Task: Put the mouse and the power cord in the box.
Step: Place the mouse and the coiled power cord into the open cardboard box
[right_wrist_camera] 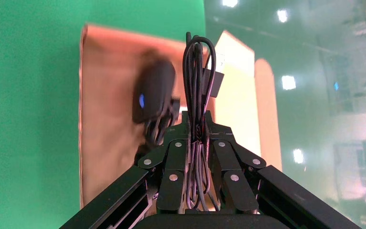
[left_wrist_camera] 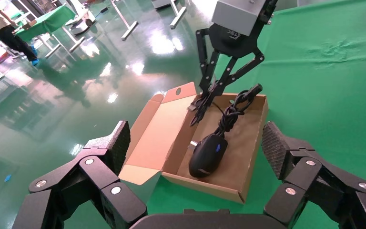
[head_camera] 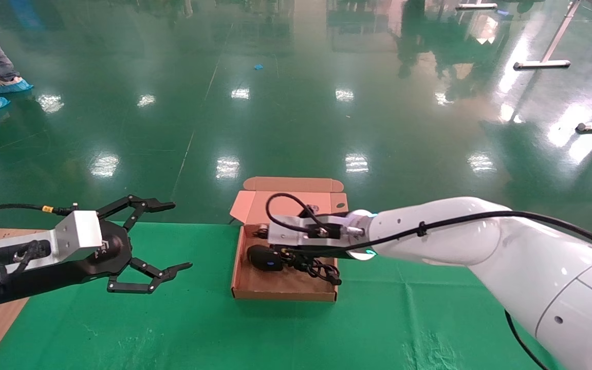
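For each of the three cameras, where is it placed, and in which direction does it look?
Head view: on the head, looking forward and down at the box; both arms show.
Left wrist view: on the left arm, facing the box between the open left hand; the right hand shows farther off.
Right wrist view: on the right arm, above the box; the right hand pinches the power cord.
All views share the mouse.

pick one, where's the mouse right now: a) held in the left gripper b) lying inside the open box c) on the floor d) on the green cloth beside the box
b: the mouse lies on the floor of the open box, while the right gripper, shut on the power cord, hangs over the box and the left gripper is open and empty, off to the box's left.
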Robot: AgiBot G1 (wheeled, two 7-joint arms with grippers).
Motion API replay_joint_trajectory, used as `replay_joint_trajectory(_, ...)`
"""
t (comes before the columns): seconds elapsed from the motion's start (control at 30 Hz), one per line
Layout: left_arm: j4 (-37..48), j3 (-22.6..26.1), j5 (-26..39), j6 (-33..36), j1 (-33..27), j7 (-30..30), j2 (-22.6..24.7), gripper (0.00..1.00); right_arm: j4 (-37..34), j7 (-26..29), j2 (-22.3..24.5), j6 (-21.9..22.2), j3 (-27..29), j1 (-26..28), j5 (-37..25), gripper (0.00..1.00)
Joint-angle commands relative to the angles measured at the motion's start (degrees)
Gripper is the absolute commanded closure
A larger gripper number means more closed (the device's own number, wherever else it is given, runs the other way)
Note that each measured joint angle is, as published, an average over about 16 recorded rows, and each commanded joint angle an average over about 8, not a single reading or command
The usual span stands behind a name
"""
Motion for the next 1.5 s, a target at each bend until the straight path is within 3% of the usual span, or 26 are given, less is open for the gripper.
replay_joint_trajectory(0.03, 0.4, 0.0, 0.0, 0.2, -0.1, 0.2, 0.1, 0.00, -1.1, -0.3, 0.1, 0.6, -1.0, -0.3, 0.3, 0.87)
replay_joint_trajectory(0.23, 1.0, 0.0, 0.0, 0.4, -0.2, 0.4, 0.2, 0.00, -2.2, -1.4, 0.1, 1.4, -2.7, -1.1, 0.9, 0.13)
replay_joint_trajectory(0.3, 1.1, 0.0, 0.0, 0.5, -0.2, 0.4, 0.2, 0.00, -2.3, -1.6, 0.1, 1.6, -2.9, -1.2, 1.0, 0.00)
replay_joint_trajectory(1.1, 0.2, -0.3, 0.1, 0.3, 0.0, -0.2, 0.1, 0.00, -1.4, -1.4, 0.7, 1.2, -2.3, -1.1, 0.9, 0.00)
replay_joint_trajectory(1.3, -4.4, -2.7, 0.3, 0.1, 1.9, -4.2, -0.9, 0.00, -0.1, -0.9, 2.1, -0.6, -0.2, -2.2, 2.2, 0.00)
replay_joint_trajectory(1.5, -11.4, -6.3, 0.5, -0.2, 4.8, -10.2, -2.4, 0.00, 3.5, 0.5, 5.9, -5.5, 5.7, -5.3, 5.6, 0.00)
